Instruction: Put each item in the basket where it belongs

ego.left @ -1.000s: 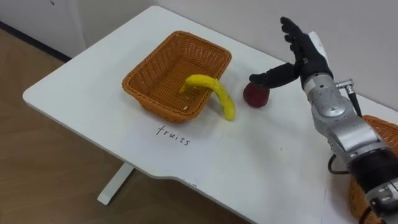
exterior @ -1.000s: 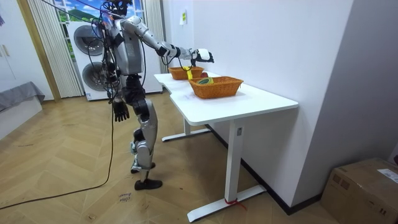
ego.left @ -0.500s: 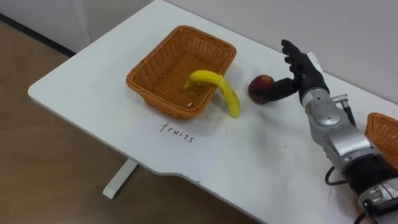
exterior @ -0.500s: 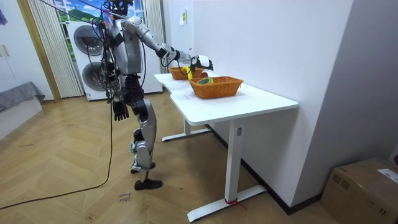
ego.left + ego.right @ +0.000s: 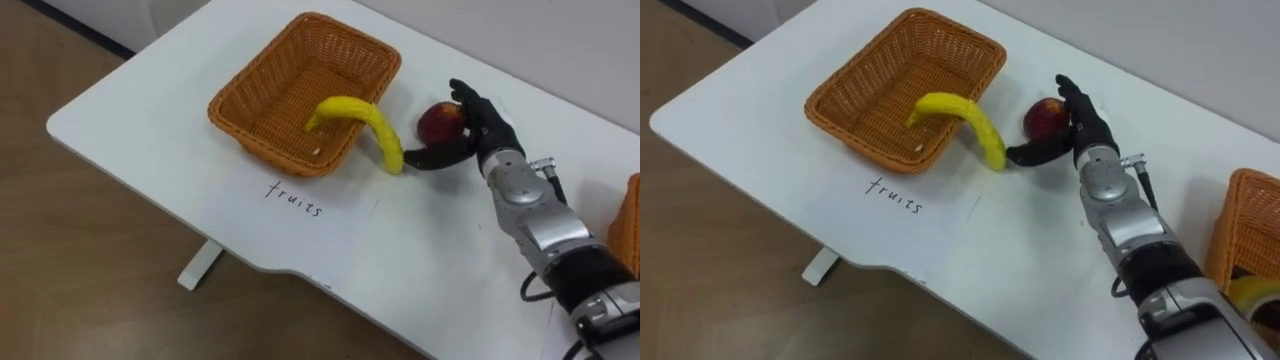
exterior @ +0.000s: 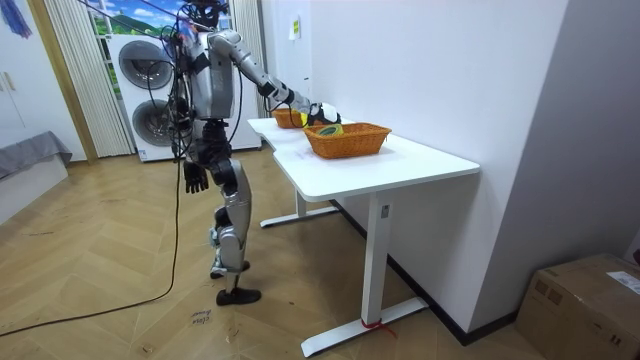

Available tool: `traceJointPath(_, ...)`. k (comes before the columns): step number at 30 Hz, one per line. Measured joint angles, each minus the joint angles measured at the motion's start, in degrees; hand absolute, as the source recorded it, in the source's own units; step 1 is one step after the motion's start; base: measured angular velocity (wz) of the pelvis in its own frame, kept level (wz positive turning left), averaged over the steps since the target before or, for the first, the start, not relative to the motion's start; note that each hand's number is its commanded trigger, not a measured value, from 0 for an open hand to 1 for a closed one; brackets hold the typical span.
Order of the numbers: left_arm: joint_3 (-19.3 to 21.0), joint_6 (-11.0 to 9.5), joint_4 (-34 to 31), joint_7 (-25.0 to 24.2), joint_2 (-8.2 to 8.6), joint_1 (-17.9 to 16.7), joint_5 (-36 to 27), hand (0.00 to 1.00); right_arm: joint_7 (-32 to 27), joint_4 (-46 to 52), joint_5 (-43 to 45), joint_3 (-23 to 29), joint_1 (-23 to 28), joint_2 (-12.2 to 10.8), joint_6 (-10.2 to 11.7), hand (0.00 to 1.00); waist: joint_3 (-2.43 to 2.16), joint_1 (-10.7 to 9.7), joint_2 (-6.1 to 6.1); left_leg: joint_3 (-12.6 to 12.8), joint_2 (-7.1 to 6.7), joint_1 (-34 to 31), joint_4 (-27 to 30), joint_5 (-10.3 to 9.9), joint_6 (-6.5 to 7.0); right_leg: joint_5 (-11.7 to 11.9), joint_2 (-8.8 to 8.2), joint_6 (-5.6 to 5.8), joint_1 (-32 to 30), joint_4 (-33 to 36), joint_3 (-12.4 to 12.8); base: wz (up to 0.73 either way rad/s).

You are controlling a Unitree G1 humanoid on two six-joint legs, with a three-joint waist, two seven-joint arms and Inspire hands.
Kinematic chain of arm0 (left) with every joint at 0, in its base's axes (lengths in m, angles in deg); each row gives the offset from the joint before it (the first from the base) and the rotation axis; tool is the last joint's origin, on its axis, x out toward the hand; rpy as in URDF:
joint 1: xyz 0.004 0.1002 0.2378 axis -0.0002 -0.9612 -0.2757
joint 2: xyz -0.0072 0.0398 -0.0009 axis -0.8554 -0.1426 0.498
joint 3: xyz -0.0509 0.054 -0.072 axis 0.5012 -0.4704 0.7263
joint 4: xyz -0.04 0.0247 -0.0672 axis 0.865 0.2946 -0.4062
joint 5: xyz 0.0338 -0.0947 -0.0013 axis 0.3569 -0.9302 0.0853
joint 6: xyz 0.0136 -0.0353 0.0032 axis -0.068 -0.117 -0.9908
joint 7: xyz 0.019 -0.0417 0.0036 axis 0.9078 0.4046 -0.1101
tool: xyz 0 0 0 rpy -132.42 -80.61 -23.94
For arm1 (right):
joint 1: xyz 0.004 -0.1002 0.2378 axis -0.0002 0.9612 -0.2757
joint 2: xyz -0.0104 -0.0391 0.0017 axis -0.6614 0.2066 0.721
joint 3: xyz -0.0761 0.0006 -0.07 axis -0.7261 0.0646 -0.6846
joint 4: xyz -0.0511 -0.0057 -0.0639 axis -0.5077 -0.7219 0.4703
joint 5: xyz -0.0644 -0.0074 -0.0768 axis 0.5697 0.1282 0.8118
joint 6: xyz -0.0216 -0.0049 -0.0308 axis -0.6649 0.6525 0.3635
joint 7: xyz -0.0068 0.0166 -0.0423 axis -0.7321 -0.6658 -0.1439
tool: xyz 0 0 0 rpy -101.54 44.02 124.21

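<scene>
A red apple (image 5: 438, 122) lies on the white table (image 5: 150, 130), just right of the wicker fruit basket (image 5: 250, 85). My right hand (image 5: 482, 128) cups it, open: the fingers (image 5: 470, 100) lie against its far right side and the thumb (image 5: 428, 157) reaches along the table in front of it, a little apart from it. A yellow banana (image 5: 365, 120) hangs over the basket's near right rim, one end inside and the other on the table by my thumb tip. My left hand (image 6: 195, 178) hangs relaxed at my side.
A paper sheet marked for fruit (image 5: 295, 198) lies in front of the basket. A second wicker basket (image 5: 1245, 220) stands at the table's right, with something yellow (image 5: 1250, 290) in it. I stand at the table's long side, with washing machines (image 6: 145, 85) behind me.
My right hand has come down from above and right of the apple and settled around it, the thumb swinging in front. The view has shifted a little; the banana and basket stay put.
</scene>
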Motion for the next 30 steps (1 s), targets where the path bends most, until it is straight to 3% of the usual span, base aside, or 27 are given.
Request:
traceJointPath(2, 0.0, 0.0, 0.7, -0.1, 0.04, 0.8, 0.2, 0.0, -0.2, -1.6, 0.4, 0.0, -1.1, 0.0, 0.2, 0.0, 0.31, 0.1, -0.21, 0.0, 0.02, -0.1, 0.0, 0.0, 0.0, 0.0, -0.08, 0.0, -0.1, 0.0, 0.1, 0.0)
traceJointPath(7, -0.1, -0.1, 1.6, -0.3, 0.04, 1.9, 0.2, 0.0, -0.3, -4.0, 0.4, 0.0, -2.1, 0.0, 0.1, 0.0, 0.45, 0.2, -0.11, 0.0, 0.01, -0.3, 0.0, 0.0, 0.0, 0.0, 0.07, 0.0, -0.2, 0.0, 0.0, 0.0)
traceJointPath(30, -0.6, -0.3, 1.6, -0.1, -0.07, 2.4, 0.2, 0.0, -1.1, -6.1, 0.9, 0.0, -3.7, 0.0, 0.2, 0.0, 0.43, 0.1, 0.02, 0.0, 0.08, -2.0, 1.1, 0.0, -0.01, 0.2, 0.16, -0.27, -1.4, 0.2, 0.1, 0.0)
